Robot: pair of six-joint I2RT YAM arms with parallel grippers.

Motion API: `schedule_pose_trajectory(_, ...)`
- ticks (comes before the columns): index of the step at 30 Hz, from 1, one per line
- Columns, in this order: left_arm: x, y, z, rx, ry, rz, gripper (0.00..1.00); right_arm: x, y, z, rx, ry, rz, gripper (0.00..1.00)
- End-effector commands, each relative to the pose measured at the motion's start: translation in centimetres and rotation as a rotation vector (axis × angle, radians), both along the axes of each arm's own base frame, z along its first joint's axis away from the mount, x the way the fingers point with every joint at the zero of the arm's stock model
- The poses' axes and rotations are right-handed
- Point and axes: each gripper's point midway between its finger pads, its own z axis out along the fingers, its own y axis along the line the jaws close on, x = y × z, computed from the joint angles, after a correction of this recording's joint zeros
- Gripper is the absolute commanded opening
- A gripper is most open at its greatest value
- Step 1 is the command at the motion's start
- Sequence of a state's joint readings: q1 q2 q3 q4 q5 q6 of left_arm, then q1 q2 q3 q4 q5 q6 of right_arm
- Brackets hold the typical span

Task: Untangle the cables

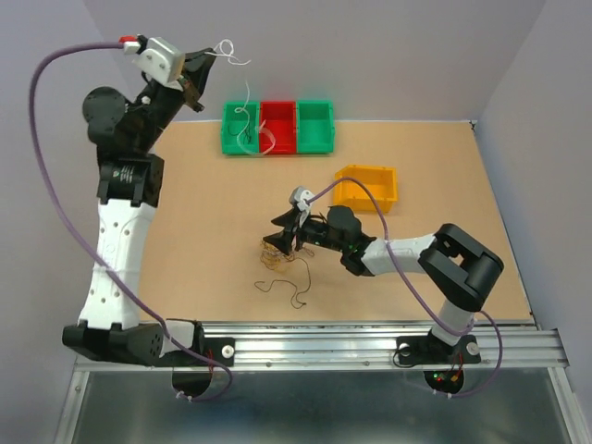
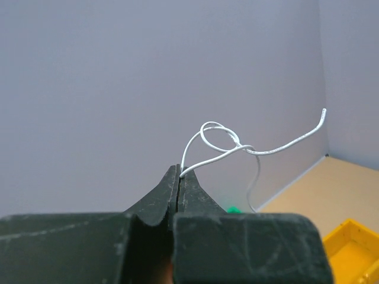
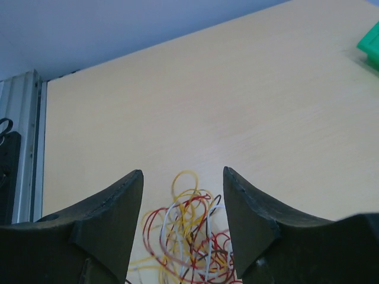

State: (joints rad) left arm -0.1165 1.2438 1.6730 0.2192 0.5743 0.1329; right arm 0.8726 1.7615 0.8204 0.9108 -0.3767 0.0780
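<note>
The cables are a small tangle of red, yellow, white and dark brown wires [image 3: 189,234] lying on the table [image 1: 277,252]. My right gripper [image 3: 183,171] is open just over the tangle, one finger on each side, gripping nothing; in the top view it [image 1: 279,242] sits low at the table's middle. One loose dark wire [image 1: 294,282] trails toward the near edge. My left gripper [image 2: 179,171] is shut on a looped white wire [image 2: 222,139], held high in the air at the far left [image 1: 205,57].
A row of three bins stands at the back: green [image 1: 231,139], red [image 1: 277,111] and green [image 1: 314,125], with the held white wire hanging in the air in front of the left green and red ones. A yellow bin [image 1: 366,187] sits right of centre. A metal rail [image 1: 370,338] runs along the near edge.
</note>
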Motion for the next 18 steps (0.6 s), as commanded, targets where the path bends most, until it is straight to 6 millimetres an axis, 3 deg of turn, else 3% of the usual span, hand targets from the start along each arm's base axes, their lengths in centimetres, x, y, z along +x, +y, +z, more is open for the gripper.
schedule_pose_trajectory(1, 4.3, -0.1, -3.8, -0.007, 0.084, 0.023, 0.0, 0.5, -1.5, 3.1, 0.074, -0.066, -0.1, 0.62)
schedule_pose_trajectory(6, 9.5, -0.1, -8.3, 0.025, 0.155, 0.068, 0.0, 0.6, -3.3, 4.6, 0.102, -0.071, -0.172, 0.62)
schedule_pose_trajectory(7, 11.3, 0.0, -9.9, 0.03, 0.183, 0.085, 0.0, 0.9, -3.7, 4.8, 0.106, -0.069, -0.201, 0.62)
schedule_pose_trajectory(9, 13.2, 0.2, -10.7, 0.047, 0.183, 0.113, 0.0, 1.2, -4.5, 5.0, 0.112, -0.068, -0.239, 0.62)
schedule_pose_trajectory(10, 15.3, 0.1, -12.8, 0.058, 0.224, 0.121, 0.0, 1.6, -4.9, 5.1, 0.118, -0.064, -0.279, 0.62)
schedule_pose_trajectory(11, 16.1, 0.1, -12.3, 0.058, 0.212, 0.129, 0.0, 1.8, -5.3, 4.8, 0.113, -0.057, -0.302, 0.62)
schedule_pose_trajectory(12, 18.4, 0.0, -14.6, 0.072, 0.258, 0.138, 0.0, 2.1, -5.6, 5.1, 0.122, -0.057, -0.331, 0.62)
schedule_pose_trajectory(13, 19.4, -0.1, -15.2, 0.075, 0.27, 0.14, 0.0, 2.4, -5.9, 5.1, 0.123, -0.057, -0.348, 0.62)
schedule_pose_trajectory(14, 20.1, -0.2, -14.1, 0.074, 0.245, 0.142, 0.0, 2.4, -6.1, 5.0, 0.122, -0.054, -0.359, 0.61)
schedule_pose_trajectory(16, 23.0, -0.3, -15.4, 0.076, 0.267, 0.153, 0.0, 2.8, -6.4, 5.2, 0.129, -0.053, -0.387, 0.61)
schedule_pose_trajectory(17, 24.2, -0.3, -17.6, 0.081, 0.314, 0.159, 0.0, 2.9, -6.6, 5.1, 0.127, -0.053, -0.398, 0.61)
schedule_pose_trajectory(18, 26.0, -0.2, -18.4, 0.076, 0.331, 0.177, 0.0, 3.0, -6.7, 5.1, 0.128, -0.048, -0.406, 0.61)
